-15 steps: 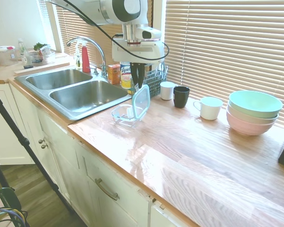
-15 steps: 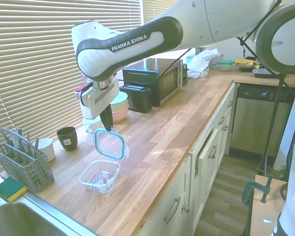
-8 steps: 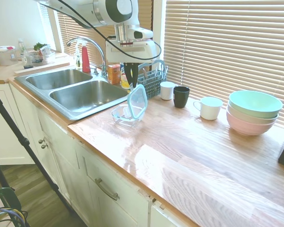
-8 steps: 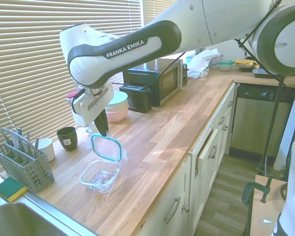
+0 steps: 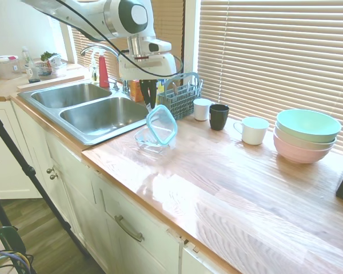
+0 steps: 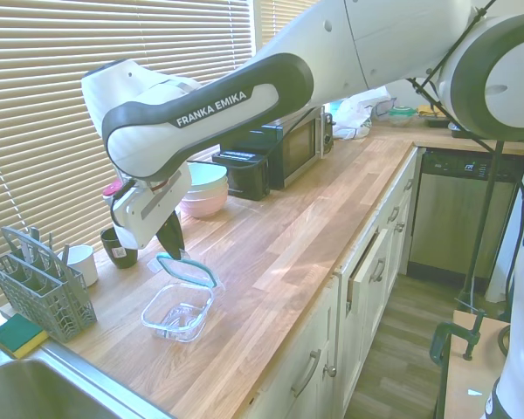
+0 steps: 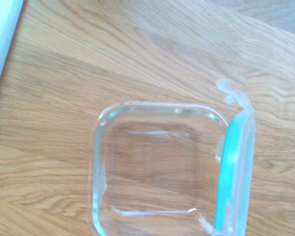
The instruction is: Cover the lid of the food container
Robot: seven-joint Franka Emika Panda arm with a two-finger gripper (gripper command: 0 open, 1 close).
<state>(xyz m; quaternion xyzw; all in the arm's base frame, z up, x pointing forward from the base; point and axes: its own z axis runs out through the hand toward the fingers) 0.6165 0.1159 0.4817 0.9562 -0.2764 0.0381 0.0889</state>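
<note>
The food container (image 5: pixel 147 140) is a small clear glass dish on the wooden counter beside the sink; it also shows in the second exterior view (image 6: pixel 177 312) and fills the wrist view (image 7: pixel 157 167). The lid (image 5: pixel 162 124), clear with a teal rim, hangs tilted over the container's far side (image 6: pixel 185 269) and shows edge-on in the wrist view (image 7: pixel 233 172). My gripper (image 5: pixel 150 101) is shut on the lid's upper edge, its dark fingers pointing down (image 6: pixel 170 247). The lid's lower edge sits near the container's rim; whether they touch I cannot tell.
A double steel sink (image 5: pixel 103 114) lies just left of the container. A grey cutlery basket (image 5: pixel 180 97), a white cup (image 5: pixel 202 108), a black cup (image 5: pixel 219 116), a mug (image 5: pixel 253 130) and stacked bowls (image 5: pixel 307 134) line the window side. A microwave (image 6: pixel 275 140) stands further along.
The arm has moved toward the sink and lower. The lid went from nearly upright to tilted down over the container.
</note>
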